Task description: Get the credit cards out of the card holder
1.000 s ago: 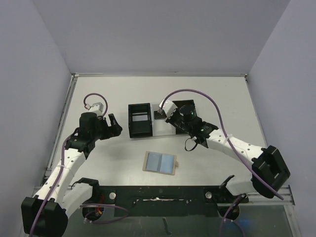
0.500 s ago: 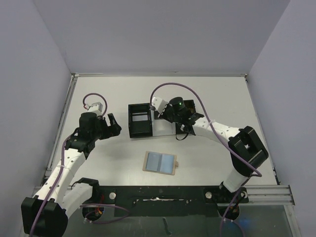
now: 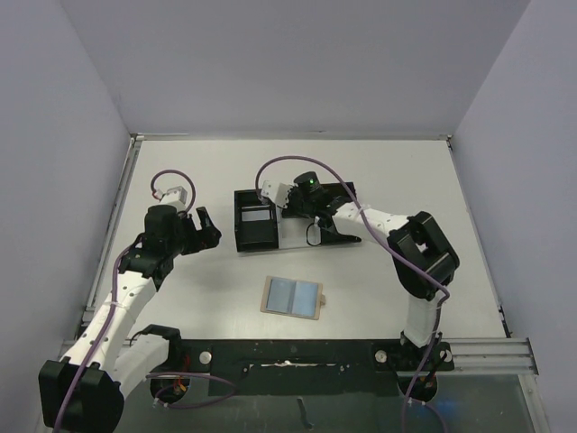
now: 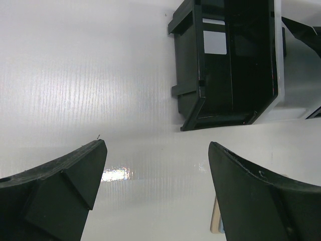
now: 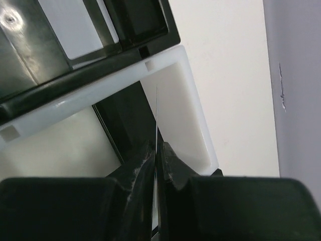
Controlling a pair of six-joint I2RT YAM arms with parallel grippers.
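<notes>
Card holder [image 3: 292, 296] lies open, flat, on the near side of the black tray [image 3: 238, 219]. Left gripper [image 3: 208, 231] is held wide open and empty, just left of the tray. Right gripper [image 5: 156, 150], arm bent leftward over the tray's right end, is pinched on a thin edge-on sliver, probably a card [image 5: 157, 113]. Drop-off step is in hand; release into a compartment is called for next.

The white table [image 3: 180, 162] carries an opened card holder [image 3: 292, 296] and black tray [image 3: 255, 219].
</notes>
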